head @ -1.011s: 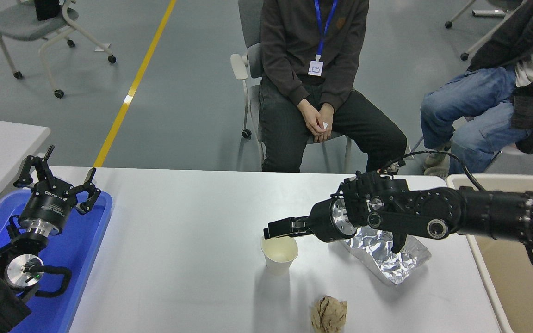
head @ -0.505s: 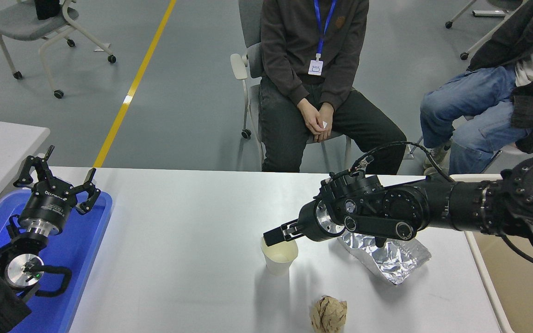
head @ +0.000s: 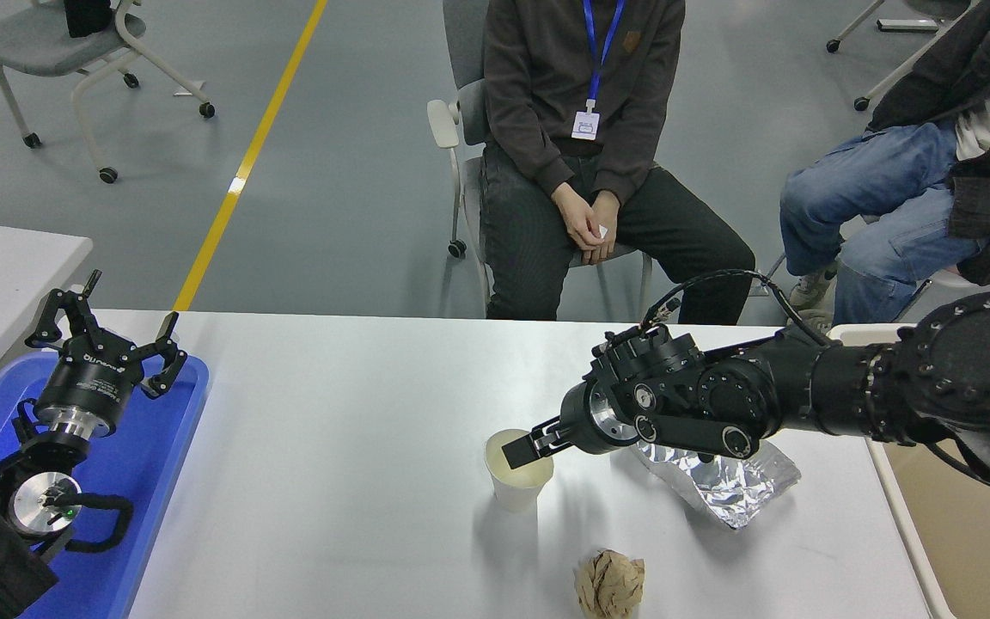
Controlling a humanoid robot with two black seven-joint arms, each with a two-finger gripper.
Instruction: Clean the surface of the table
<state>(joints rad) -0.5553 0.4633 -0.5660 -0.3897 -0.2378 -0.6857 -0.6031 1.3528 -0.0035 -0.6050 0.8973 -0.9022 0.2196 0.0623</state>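
At the surface's left edge lay a blue tray [head: 164, 447], and over it the left gripper [head: 108, 340] sat parked, pointing up, its jaws spread wide with nothing between them. A corner of a second, smaller table [head: 5, 266] showed beyond it on the left.

The surface [head: 340, 430] itself ran pale and wide across the room from the tray to the right edge. Right of its middle stood a paper cup [head: 518, 477], upright and open. The right gripper [head: 522, 448] reached in from the right edge, its tip over the cup's mouth, at or just inside the rim; I could not tell how far its jaws stood open or whether they had hold of the cup.

Nearer the front edge, a little right of the cup and apart from it, lay a crumpled brown paper ball [head: 609, 585]. Under the right arm a crinkled sheet of foil [head: 731, 486] lay flat, near the right edge. Past that edge stood a beige bin [head: 959, 516].

Behind the far edge a person in dark clothes [head: 585, 163] sat with hands clasped, and another in jeans [head: 899, 189] sat to the right.
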